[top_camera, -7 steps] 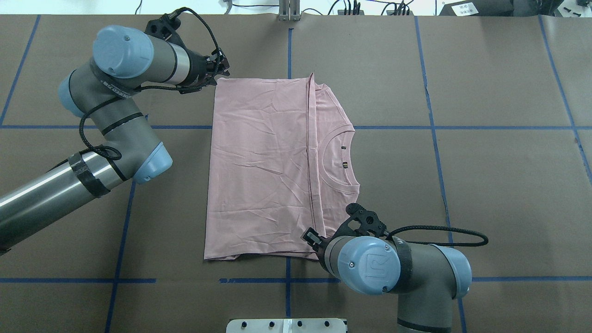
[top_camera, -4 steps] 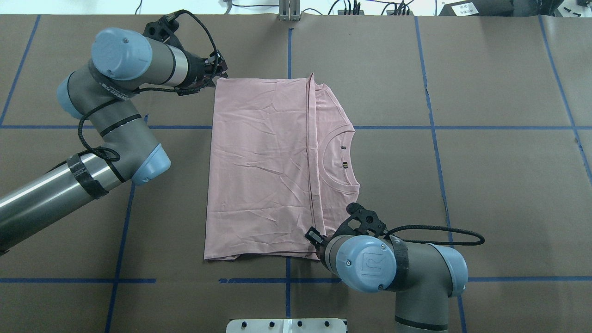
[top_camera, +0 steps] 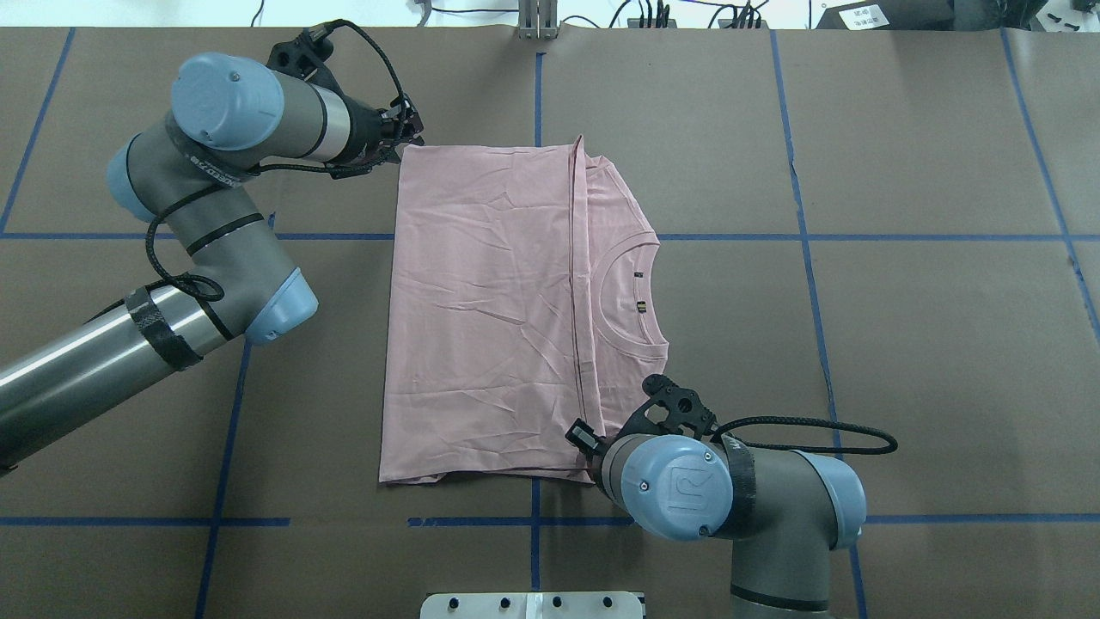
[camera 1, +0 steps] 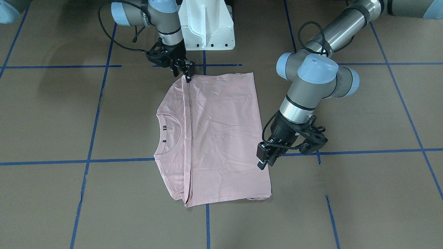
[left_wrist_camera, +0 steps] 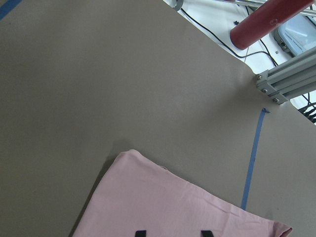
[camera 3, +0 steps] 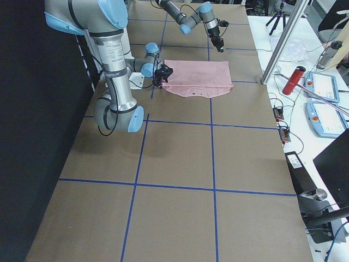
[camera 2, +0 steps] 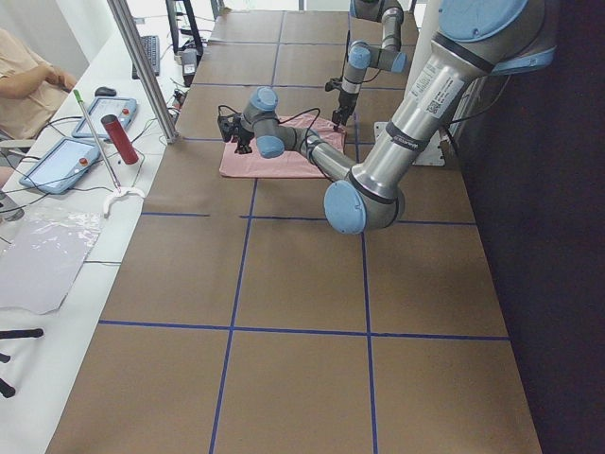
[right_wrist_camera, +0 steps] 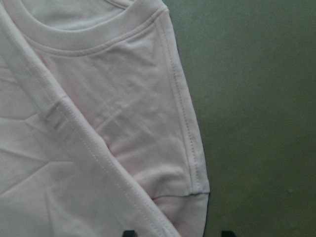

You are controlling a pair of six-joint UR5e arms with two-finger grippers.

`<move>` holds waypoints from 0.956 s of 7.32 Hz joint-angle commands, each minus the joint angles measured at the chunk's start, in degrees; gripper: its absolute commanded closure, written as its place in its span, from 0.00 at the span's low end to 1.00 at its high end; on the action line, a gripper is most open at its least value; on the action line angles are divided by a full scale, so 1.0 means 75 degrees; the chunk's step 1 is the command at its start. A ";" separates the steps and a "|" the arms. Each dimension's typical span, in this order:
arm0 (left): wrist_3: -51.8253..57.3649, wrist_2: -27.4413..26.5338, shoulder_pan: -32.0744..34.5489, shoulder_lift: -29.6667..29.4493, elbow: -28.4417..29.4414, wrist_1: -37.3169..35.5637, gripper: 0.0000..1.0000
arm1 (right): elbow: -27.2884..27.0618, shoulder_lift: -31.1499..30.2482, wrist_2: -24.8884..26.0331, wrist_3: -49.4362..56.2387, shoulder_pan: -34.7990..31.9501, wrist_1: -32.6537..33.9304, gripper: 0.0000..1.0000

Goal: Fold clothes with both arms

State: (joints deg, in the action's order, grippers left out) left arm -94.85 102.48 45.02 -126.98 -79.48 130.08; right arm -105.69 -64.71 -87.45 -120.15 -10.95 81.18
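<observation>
The pale pink T-shirt (top_camera: 481, 301) lies flat on the brown table, folded over along a straight hem line, with its ribbed collar (top_camera: 640, 297) showing on the right. The Snoopy drawing is hidden. My left gripper (top_camera: 411, 131) is open beside the shirt's far left corner; in the left wrist view its fingertips (left_wrist_camera: 140, 232) stand apart over the pink cloth (left_wrist_camera: 173, 207). My right gripper (top_camera: 581, 437) is open at the shirt's near edge by the hem line and sleeve (right_wrist_camera: 148, 138). The front view shows the left gripper (camera 1: 263, 159) and the right gripper (camera 1: 187, 73) holding nothing.
The white pedestal base (camera 1: 207, 24) stands at the table's near edge behind the right gripper. A red cylinder (left_wrist_camera: 266, 19) and an aluminium post (left_wrist_camera: 286, 81) stand past the table's far edge. Blue tape lines (top_camera: 799, 236) cross the brown surface.
Both arms shifted only slightly: the left gripper crept a little toward the near edge, the right wrist moved a little left. The shirt has not moved.
</observation>
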 commanded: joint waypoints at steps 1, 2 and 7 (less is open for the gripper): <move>-0.0044 0.0000 -0.0003 -0.0003 -0.0008 0.0000 0.53 | 0.0017 -0.0008 0.0000 0.0013 -0.0005 0.0028 0.35; -0.0044 0.0000 -0.0003 0.0008 -0.0008 0.0000 0.53 | 0.0017 -0.0008 0.0000 0.0013 -0.0005 0.0028 0.35; -0.0068 0.0000 -0.0003 0.0008 -0.0008 0.0000 0.53 | 0.0029 0.0003 0.0000 0.0013 -0.0005 0.0028 0.51</move>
State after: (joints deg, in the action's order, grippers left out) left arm -95.33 102.48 45.00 -126.99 -79.54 130.08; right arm -105.53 -64.69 -87.45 -119.96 -10.98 81.42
